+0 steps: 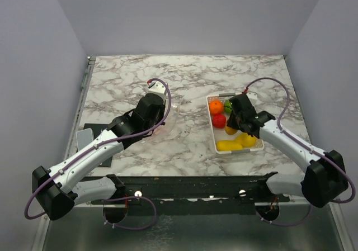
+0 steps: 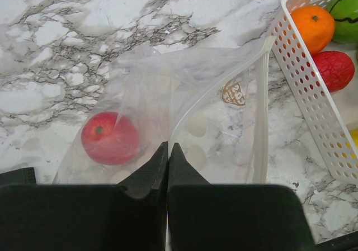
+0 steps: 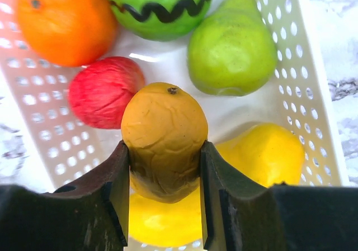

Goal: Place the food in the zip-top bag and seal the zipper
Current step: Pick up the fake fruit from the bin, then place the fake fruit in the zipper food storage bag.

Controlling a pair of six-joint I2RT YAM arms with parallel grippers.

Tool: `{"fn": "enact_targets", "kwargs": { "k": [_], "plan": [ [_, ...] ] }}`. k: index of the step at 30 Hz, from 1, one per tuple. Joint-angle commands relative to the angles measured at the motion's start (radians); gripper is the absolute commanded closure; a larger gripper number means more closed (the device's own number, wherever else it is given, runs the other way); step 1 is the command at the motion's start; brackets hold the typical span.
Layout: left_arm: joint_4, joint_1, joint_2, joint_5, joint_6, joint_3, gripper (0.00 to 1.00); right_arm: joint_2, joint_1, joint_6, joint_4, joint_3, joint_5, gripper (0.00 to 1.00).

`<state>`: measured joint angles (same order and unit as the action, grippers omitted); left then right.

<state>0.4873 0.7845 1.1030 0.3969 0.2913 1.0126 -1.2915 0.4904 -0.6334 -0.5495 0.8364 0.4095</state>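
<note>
The see-through zip-top bag (image 2: 207, 111) lies on the marble, mouth toward the tray, its zipper strip (image 2: 262, 105) along the right edge. A red fruit (image 2: 110, 138) lies inside it. My left gripper (image 2: 168, 147) is shut on the bag's upper film and holds it up; it also shows in the top view (image 1: 162, 97). My right gripper (image 3: 165, 150) is shut on a dull yellow-orange fruit (image 3: 163, 133) over the white tray (image 3: 313, 105), seen from above in the top view (image 1: 231, 129). In the tray lie an orange (image 3: 64, 22), a striped green ball (image 3: 159, 8), a green pear (image 3: 232, 47), a red fruit (image 3: 103, 91) and yellow fruits (image 3: 263, 153).
The white tray (image 1: 213, 132) stands right of centre, close to the bag's mouth. A dark mat (image 1: 92, 131) with a grey block (image 1: 84, 138) lies at the table's left front edge. A black rail runs along the near edge.
</note>
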Motion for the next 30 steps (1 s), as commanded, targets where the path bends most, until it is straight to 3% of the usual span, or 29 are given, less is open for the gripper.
{"fn": "enact_targets", "kwargs": {
  "k": [1, 15, 30],
  "plan": [
    [-0.019, -0.006, -0.015, 0.005, -0.005, -0.013, 1.0, 0.097, -0.001, 0.03, -0.045, 0.077, -0.071, 0.99],
    [-0.023, -0.01, -0.01, -0.003, -0.002, -0.016, 1.0, 0.204, 0.11, 0.05, 0.073, 0.196, -0.279, 0.96],
    [-0.027, -0.011, -0.015, -0.01, -0.004, -0.018, 1.0, 0.038, 0.382, 0.02, 0.221, 0.37, -0.248, 0.96]
  ]
}}
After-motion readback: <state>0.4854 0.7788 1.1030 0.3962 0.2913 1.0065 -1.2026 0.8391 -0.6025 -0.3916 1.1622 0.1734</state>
